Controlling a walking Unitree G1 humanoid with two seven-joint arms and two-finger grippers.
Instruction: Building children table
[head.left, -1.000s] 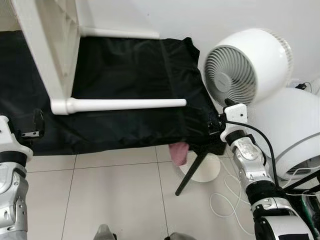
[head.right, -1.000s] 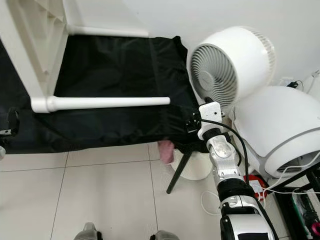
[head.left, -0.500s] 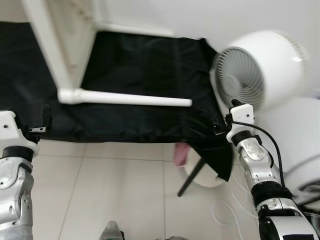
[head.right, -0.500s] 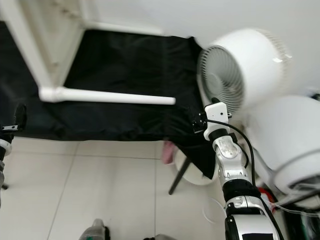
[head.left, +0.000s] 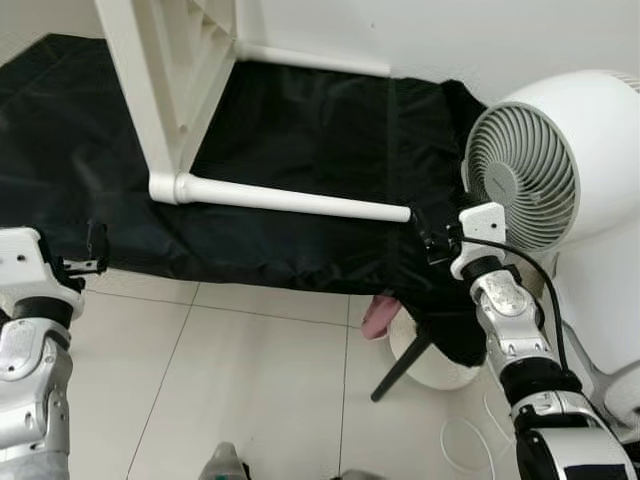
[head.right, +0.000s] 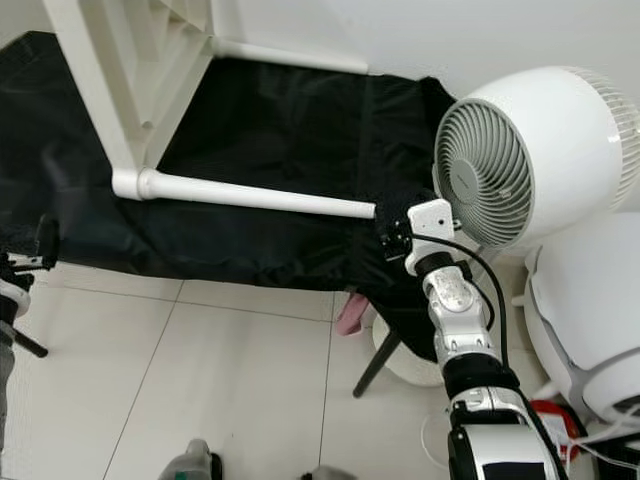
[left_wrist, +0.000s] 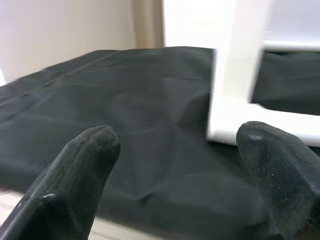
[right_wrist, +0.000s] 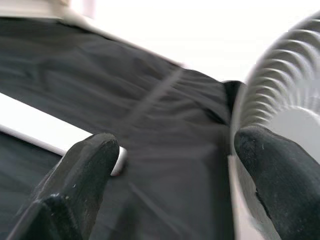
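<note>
A white children's table (head.left: 165, 90) lies on its side on a black cloth (head.left: 300, 130). One round white leg (head.left: 290, 198) sticks out to the right, low over the cloth; a second leg (head.left: 310, 60) runs along the wall. My right gripper (head.left: 428, 238) hovers just past the near leg's free end, open and empty; the right wrist view shows that leg's end (right_wrist: 45, 132) beside one of its fingers (right_wrist: 90, 165). My left gripper (head.left: 92, 250) is open at the cloth's front left edge, with the table frame (left_wrist: 235, 100) ahead of it.
A white round fan (head.left: 545, 165) stands right beside my right arm, and a black leg of the cloth-covered table and a separate round white thing are on the tiled floor. A pink thing (head.left: 377, 315) pokes out under the cloth's edge. A large white appliance (head.right: 590, 310) sits at far right.
The whole picture has shifted, so the camera moved. My right gripper now sits closer to the free end of the near table leg. Both grippers remain open.
</note>
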